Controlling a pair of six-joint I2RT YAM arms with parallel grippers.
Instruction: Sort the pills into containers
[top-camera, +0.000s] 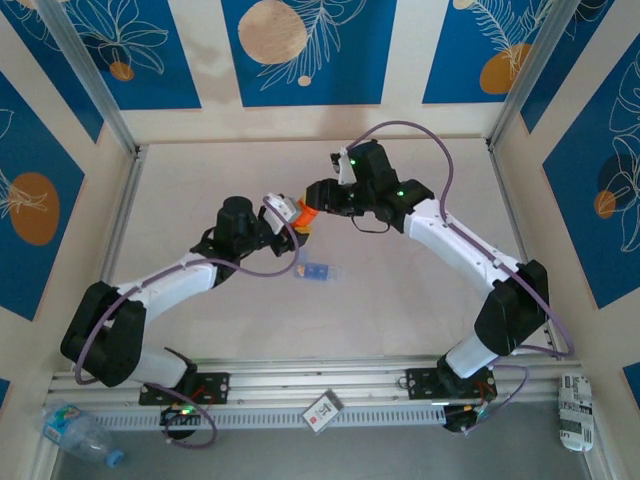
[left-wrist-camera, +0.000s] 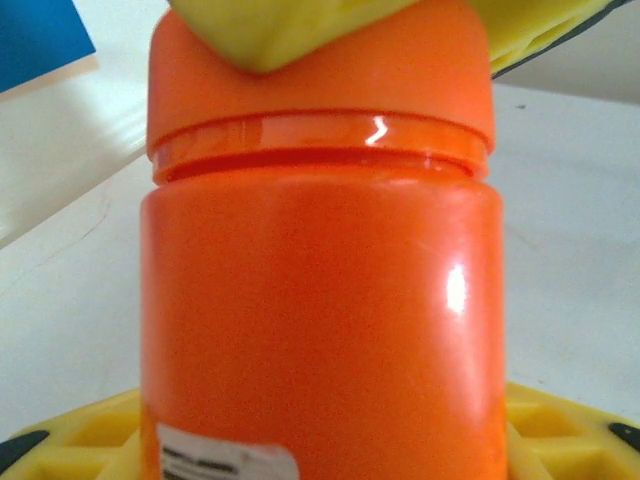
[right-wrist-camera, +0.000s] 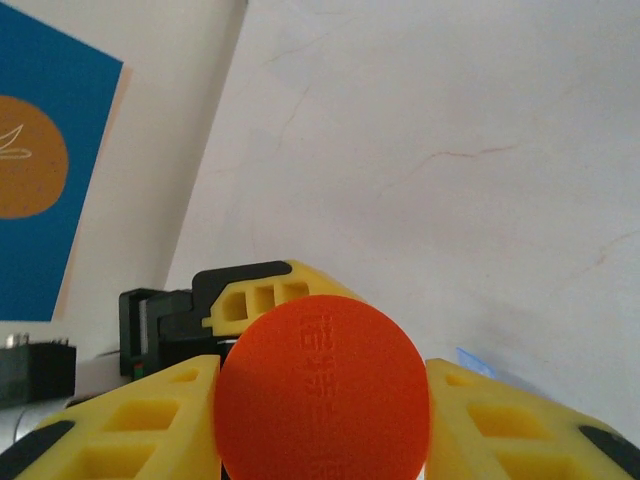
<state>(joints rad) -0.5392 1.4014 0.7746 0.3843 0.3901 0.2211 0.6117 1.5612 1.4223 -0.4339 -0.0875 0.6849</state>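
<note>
Over the middle of the bench (top-camera: 200, 330), a little toward its far edge, the two grippers met on the bottle (top-camera: 306, 217); the left gripper (top-camera: 296, 217) came in from the left side and was clamped on the body, its yellow fingers (left-wrist-camera: 560, 440) pressed against both sides of the base in the left wrist view, where a white label (left-wrist-camera: 225, 462) showed low on the orange wall.

The right gripper (top-camera: 312, 200) reached in from the right side and was closed on the cap (left-wrist-camera: 320, 80); in the right wrist view the round cap (right-wrist-camera: 320, 390) sat touching a yellow finger (right-wrist-camera: 130, 425) on either side, with raised lettering on its top that was too blurred to read; behind it one finger of the left gripper (right-wrist-camera: 265, 295) showed.

The containers (top-camera: 318, 271), a pale-blue strip, lay flat near the centre of the bench, just on the near-edge side of the bottle and apart from both grippers; a blue corner of them (right-wrist-camera: 470, 360) peeked out beside the right finger; whether any compartment held anything could not be told.

Past the near edge, a water bottle (top-camera: 75, 432) lay at the left corner; a small card (top-camera: 322, 411) rested on the rail between the arm bases.
</note>
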